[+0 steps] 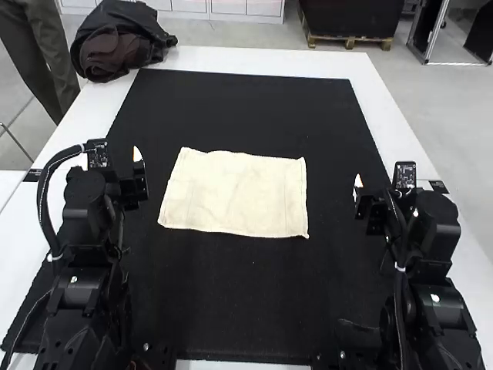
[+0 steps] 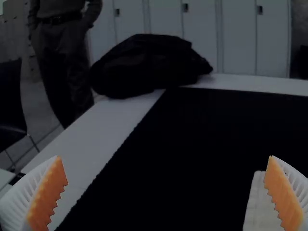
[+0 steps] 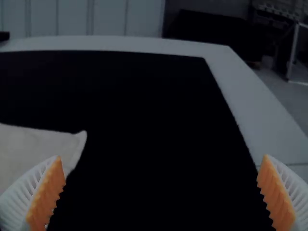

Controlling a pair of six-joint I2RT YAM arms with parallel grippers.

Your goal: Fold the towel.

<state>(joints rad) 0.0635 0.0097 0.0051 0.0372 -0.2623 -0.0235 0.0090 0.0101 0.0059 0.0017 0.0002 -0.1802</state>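
The towel (image 1: 235, 193) lies spread. Either side of it, my left gripper (image 1: 138, 158) and right gripper (image 1: 358, 185) gape, empty.

Taking twelve o'clock as the far side, a black rectangular fabric mat (image 1: 246, 108) lies on a white flat-topped table (image 1: 269, 62), whose top extends beyond it at nine, twelve and three. Near the mat's middle lies a cream rectangular cloth towel (image 1: 239, 193). At the towel's eleven, well apart, a rumpled black and dark-brown fabric bundle (image 1: 122, 42) rests on the table, beside the mat.
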